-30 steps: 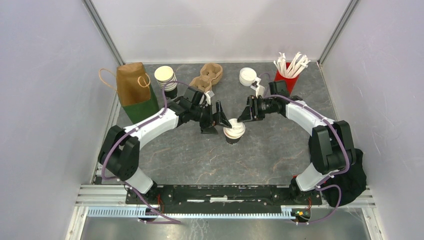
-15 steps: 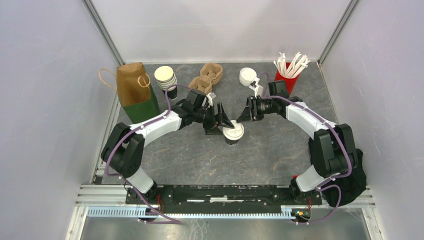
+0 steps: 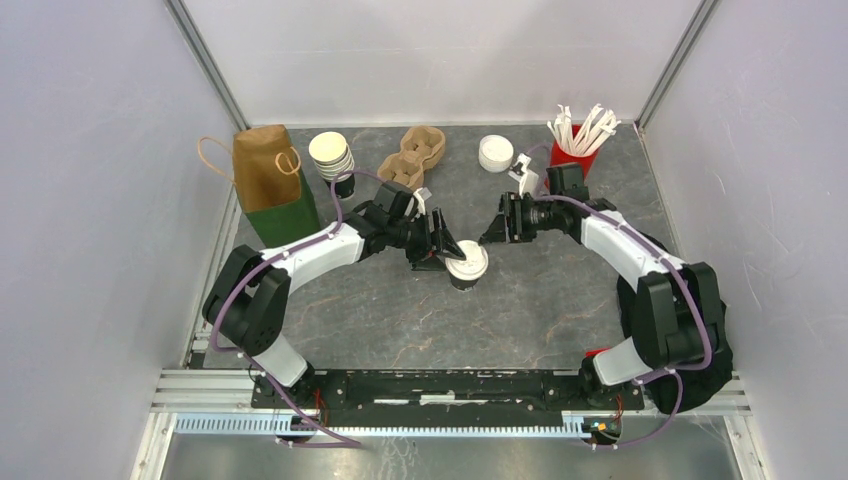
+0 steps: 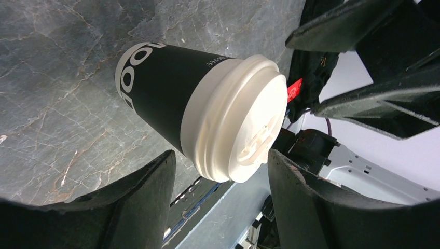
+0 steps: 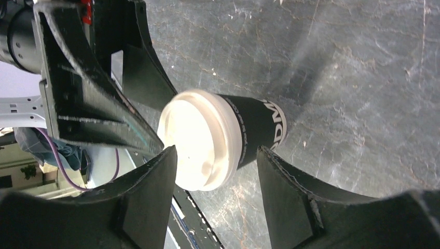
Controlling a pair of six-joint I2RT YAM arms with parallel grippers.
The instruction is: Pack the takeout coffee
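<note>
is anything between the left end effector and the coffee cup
Nothing visible does. The left end effector has a finger on either side of the takeout coffee, at its white lid; the right end effector faces the cup from the opposite side.

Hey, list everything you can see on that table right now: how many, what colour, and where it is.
coffee cup: one, black with a white lid, upright at the table's centre
paper bag: one, brown over green, far left
stack of cups: one stack, cream rims, right of the bag; number of cups unclear
cup carrier: one, brown cardboard, far middle
stack of lids: one stack, white, right of the carrier
red holder: one, far right, holding white sticks
table: one, grey marbled
left hand: one, black, open, fingers either side of the coffee cup's lid
right hand: one, black, open, just right of the coffee cup, apart from it
</note>
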